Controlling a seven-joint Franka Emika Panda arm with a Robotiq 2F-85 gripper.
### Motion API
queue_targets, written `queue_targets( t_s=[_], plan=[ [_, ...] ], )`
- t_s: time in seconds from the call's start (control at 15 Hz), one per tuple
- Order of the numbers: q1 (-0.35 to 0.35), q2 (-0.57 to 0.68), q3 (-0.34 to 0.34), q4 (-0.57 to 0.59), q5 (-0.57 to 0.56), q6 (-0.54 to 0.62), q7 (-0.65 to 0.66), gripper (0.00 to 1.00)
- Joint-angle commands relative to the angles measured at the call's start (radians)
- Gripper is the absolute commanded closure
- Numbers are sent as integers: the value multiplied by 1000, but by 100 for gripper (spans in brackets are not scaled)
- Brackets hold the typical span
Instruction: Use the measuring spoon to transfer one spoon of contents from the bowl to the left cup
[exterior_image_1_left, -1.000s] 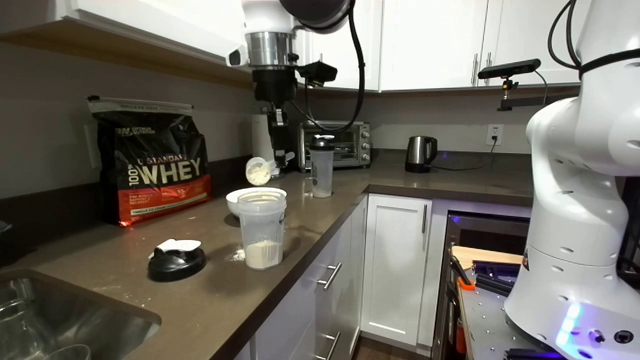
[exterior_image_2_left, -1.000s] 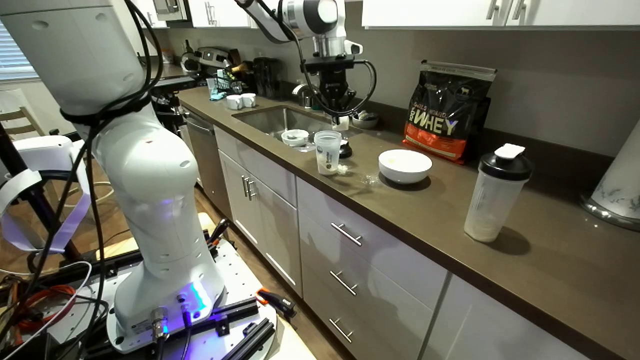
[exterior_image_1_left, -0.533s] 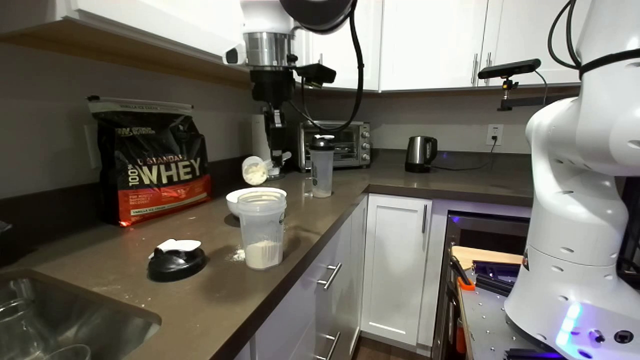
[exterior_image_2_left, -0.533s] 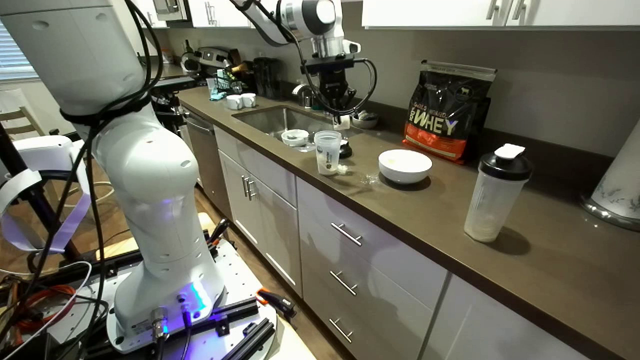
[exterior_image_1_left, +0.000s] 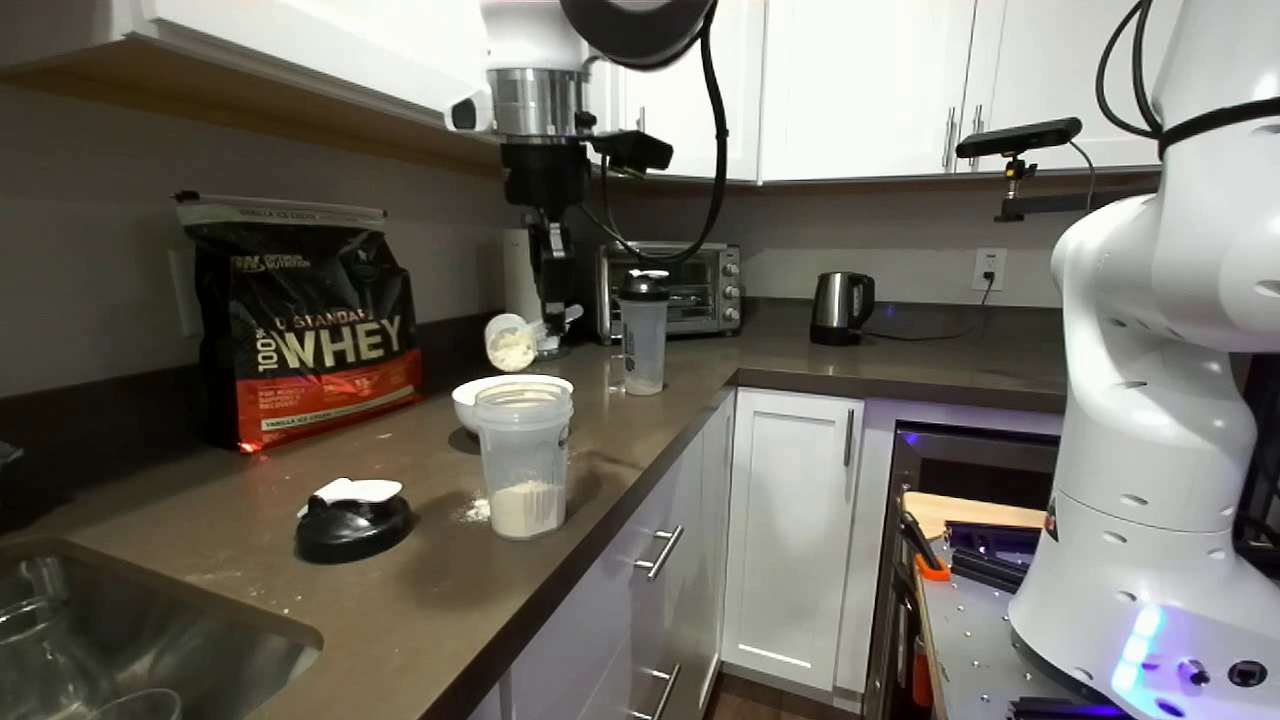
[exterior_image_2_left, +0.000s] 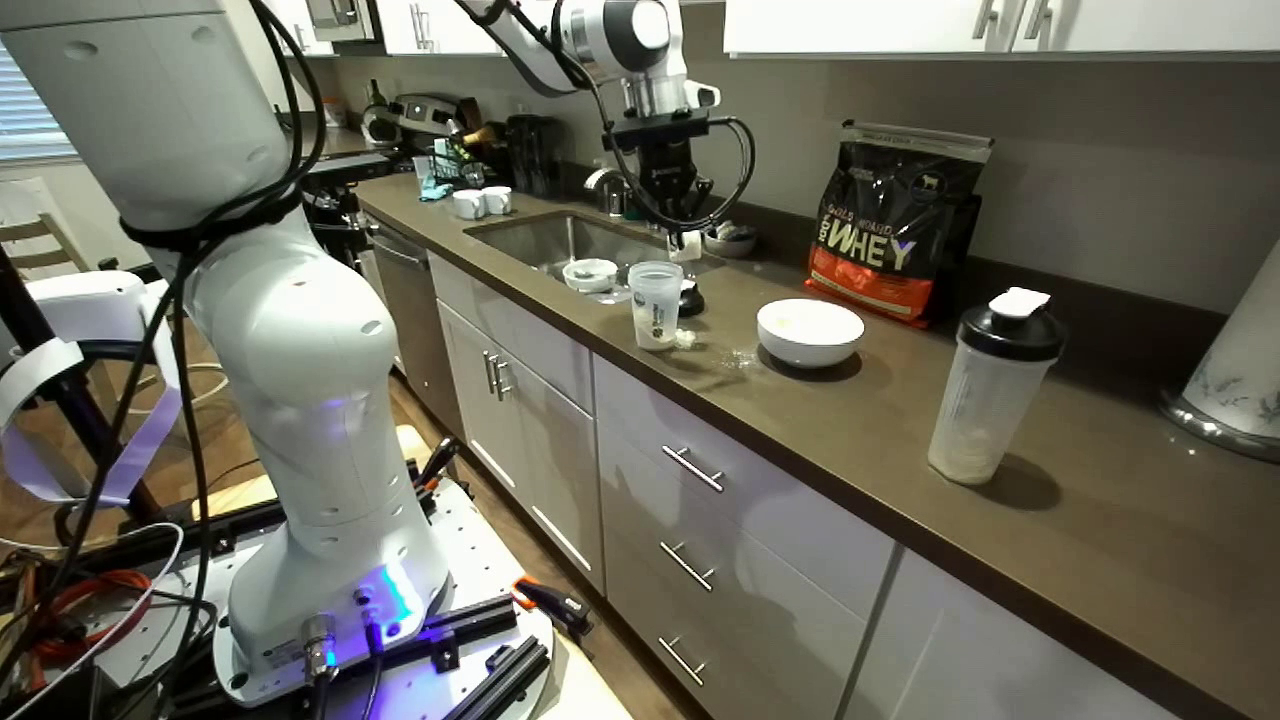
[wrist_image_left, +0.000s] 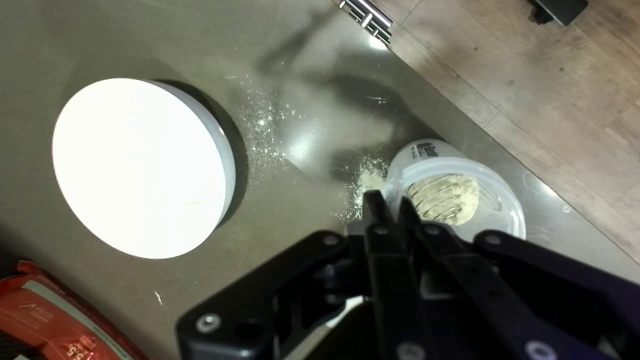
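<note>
Hand (exterior_image_1_left: 554, 318) clamped on measuring spoon (exterior_image_1_left: 500, 328) by its handle; spoon tilted, powder (exterior_image_1_left: 514, 352) inside, up above tabletop (exterior_image_1_left: 400, 610).

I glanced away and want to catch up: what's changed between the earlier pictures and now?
Very little: the gripper and the measuring spoon in its grip have shifted slightly left in an exterior view. Nothing was taken hold of or let go; powder remains in the scoop. The bowl, open shaker cup, lidded shaker and whey bag stayed put.
</note>
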Motion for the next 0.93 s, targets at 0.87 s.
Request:
queue_targets(
  t_s=[0.87],
  plan=[
    [-1, -16, 4, -49, -82, 107, 42, 99]
  ],
)
